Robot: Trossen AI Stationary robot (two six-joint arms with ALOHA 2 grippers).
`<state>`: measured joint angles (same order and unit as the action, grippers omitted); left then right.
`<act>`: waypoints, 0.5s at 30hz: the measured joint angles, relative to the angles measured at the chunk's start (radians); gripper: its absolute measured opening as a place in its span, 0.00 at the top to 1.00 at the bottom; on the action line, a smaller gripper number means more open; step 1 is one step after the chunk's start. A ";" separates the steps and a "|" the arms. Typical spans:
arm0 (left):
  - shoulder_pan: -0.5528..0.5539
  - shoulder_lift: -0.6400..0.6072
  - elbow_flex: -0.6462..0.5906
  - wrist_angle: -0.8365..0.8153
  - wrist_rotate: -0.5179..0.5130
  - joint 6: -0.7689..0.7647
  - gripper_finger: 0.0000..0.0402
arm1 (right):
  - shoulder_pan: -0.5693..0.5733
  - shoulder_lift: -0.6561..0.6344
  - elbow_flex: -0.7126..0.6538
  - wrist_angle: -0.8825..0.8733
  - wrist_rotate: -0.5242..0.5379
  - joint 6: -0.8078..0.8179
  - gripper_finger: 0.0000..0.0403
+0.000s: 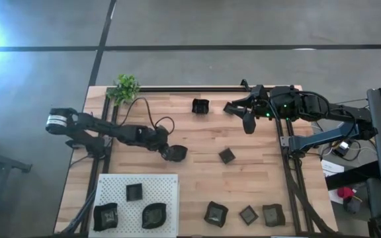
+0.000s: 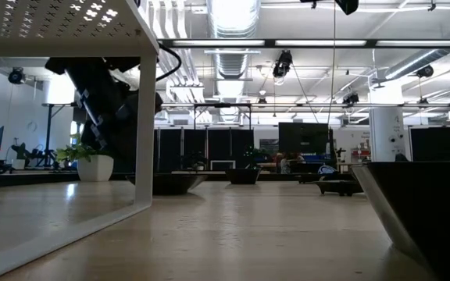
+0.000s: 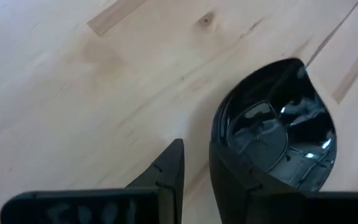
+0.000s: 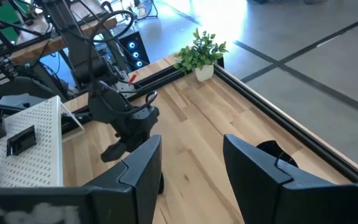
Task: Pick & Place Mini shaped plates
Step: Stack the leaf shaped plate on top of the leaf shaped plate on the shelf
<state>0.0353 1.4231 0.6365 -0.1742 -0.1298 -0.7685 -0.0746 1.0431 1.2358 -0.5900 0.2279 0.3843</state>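
Several small black mini shaped plates lie about the wooden table point(image 1: 197, 132). A rounded plate point(image 3: 278, 124) lies flat on the wood near the middle point(image 1: 176, 153). My left gripper point(image 3: 194, 180) is low beside it and open; one finger point(image 3: 232, 180) stands over the plate's near rim, the other finger point(image 3: 166, 177) over bare wood. My right gripper point(image 4: 194, 180) hangs open and high over the far right part of the table point(image 1: 247, 120), with nothing between its fingers. Three plates rest on the white perforated board point(image 1: 136, 201). My left gripper slants down at the rounded plate from the table's left. One finger hides the plate's near rim point(image 3: 219, 134), and I cannot tell whether it touches the plate. The plate lies flat on the wood.
Other plates lie at the far middle point(image 1: 200, 106), the centre point(image 1: 227, 155) and in a row near the front edge point(image 1: 248, 215). A small green plant point(image 1: 126, 87) stands at the far left corner. In the low view the board point(image 2: 61, 31) stands raised on a leg.
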 joint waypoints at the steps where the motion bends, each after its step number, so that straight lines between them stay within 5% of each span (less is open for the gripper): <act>1: 0.000 0.000 -0.001 0.004 0.001 -0.001 0.83 | 0.000 0.000 0.000 0.000 0.000 0.000 0.59; 15: 0.000 0.001 0.001 0.044 0.004 0.011 0.83 | 0.000 0.000 0.000 -0.006 0.000 0.000 0.59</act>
<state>0.0353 1.4239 0.6373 -0.1301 -0.1258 -0.7570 -0.0744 1.0431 1.2358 -0.5959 0.2279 0.3843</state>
